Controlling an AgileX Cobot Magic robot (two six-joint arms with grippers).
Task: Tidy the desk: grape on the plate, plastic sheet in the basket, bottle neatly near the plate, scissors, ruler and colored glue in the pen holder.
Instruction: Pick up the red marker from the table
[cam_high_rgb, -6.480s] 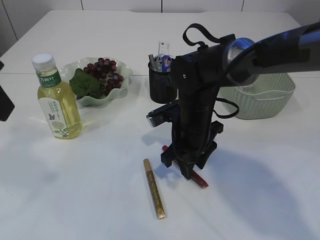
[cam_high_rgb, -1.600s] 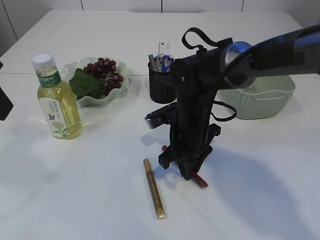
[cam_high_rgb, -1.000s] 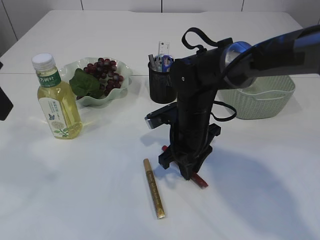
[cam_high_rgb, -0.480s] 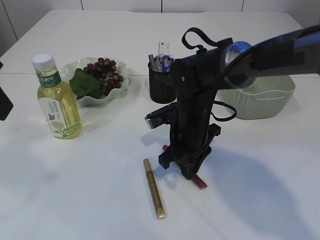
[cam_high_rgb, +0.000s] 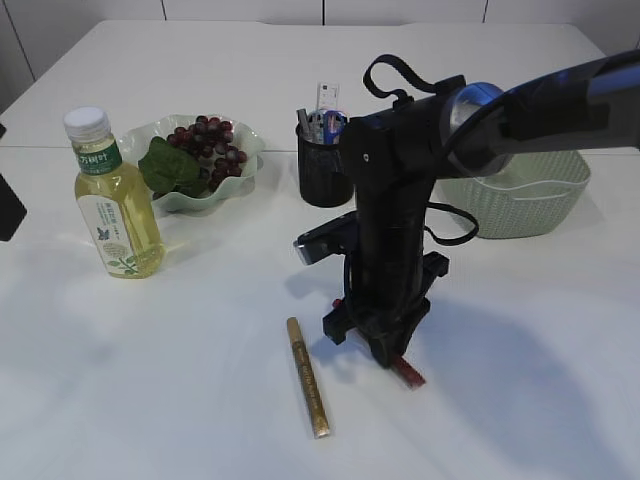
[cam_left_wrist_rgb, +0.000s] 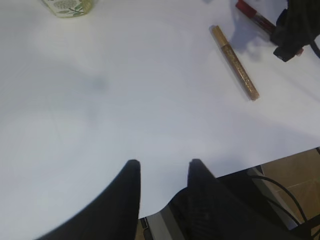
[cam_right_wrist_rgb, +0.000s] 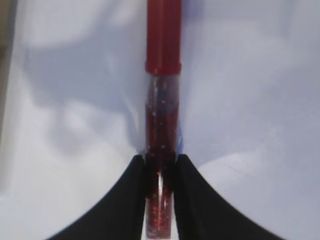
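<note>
Progress of the tidying task, seen mid-grasp. Grapes (cam_high_rgb: 210, 140) lie on the green plate (cam_high_rgb: 243, 160) toward the far left of the bench (cam_high_rgb: 150, 380), and the bottle (cam_high_rgb: 112, 200) stands upright just beside that plate, nearer the left edge. The pen holder (cam_high_rgb: 322, 168), further along the far side, already carries several upright items, among them what appear to be a ruler and scissor handles, though they are too small to name with certainty. Whether the plastic sheet lies in the basket (cam_high_rgb: 520, 205) near the right edge cannot be told; the arm hides much of it.

Two glue sticks remain on the bench. The red glue stick (cam_right_wrist_rgb: 162, 100) lies under the right claw (cam_right_wrist_rgb: 160, 170), whose fingers press against its clear barrel on either side, pinching it; its cap end points away from the claw. The stick appears to rest on the surface at this instant. The gold glue stick (cam_high_rgb: 308, 378) lies just beside it, toward the near edge, apart from the claw.

The left claw (cam_left_wrist_rgb: 162, 172) hangs with fingers spread and empty above the near edge of the bench, well apart from all objects.

Open room: the near left quarter is bare. The likely path from stick to pen holder runs toward the far edge, with plate and basket each standing clear to either side.
</note>
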